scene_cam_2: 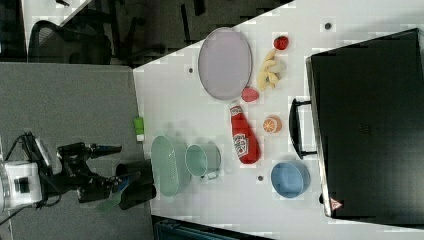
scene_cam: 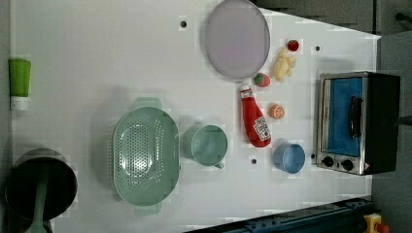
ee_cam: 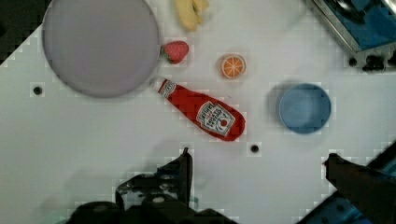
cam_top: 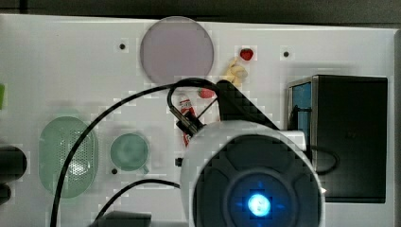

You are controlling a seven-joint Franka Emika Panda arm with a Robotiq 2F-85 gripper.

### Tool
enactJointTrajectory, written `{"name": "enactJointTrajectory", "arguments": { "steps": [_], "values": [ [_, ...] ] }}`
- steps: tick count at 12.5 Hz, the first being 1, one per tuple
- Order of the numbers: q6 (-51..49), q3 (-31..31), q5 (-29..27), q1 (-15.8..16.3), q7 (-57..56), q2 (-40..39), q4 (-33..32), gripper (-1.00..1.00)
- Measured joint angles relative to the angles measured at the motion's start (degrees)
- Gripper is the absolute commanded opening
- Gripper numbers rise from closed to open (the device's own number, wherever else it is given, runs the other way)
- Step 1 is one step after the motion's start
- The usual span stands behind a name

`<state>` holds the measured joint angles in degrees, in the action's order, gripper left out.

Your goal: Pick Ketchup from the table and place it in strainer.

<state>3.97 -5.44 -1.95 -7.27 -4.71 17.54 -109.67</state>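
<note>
The Ketchup (scene_cam: 255,121) is a red squeeze bottle with a white label, lying on its side on the white table (scene_cam: 97,58). Its cap end points toward the grey plate (scene_cam: 236,39). In the wrist view the Ketchup (ee_cam: 205,112) lies well apart from my gripper (ee_cam: 261,163), which is open with bare table between its dark fingers (ee_cam: 184,168). In the right view my gripper (scene_cam_2: 117,164) stands open far toward the right view's left, away from the Ketchup (scene_cam_2: 243,135). The pale green strainer (scene_cam: 145,155) sits with nothing in it, beyond a green cup (scene_cam: 206,144) from the bottle. My arm covers part of the Ketchup (cam_top: 187,106) in the top view.
Close around the bottle are an orange slice (scene_cam: 277,111), a strawberry (scene_cam: 262,79) and a blue bowl (scene_cam: 289,158). A toaster oven (scene_cam: 357,121) stands at the left view's right. A black pot (scene_cam: 41,187) and a green bottle (scene_cam: 19,82) sit past the strainer.
</note>
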Motion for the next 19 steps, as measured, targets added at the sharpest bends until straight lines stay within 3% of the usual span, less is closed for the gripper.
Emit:
{"name": "enactJointTrajectory", "arguments": {
  "steps": [5,10,14,19],
  "values": [
    [7.69,-2.36,-0.57,0.1,-7.54,-6.72,-7.16,1.0],
    [16.44,-4.43,-1.08,-0.48,-27.21,-12.3,-16.56,1.0],
    [27.08,-4.76,-0.86,0.17,-40.78,-11.53,-21.6,1.0],
    [38.8,-4.89,-1.01,0.12,-44.62,-15.42,-28.2,1.0]
  ]
}}
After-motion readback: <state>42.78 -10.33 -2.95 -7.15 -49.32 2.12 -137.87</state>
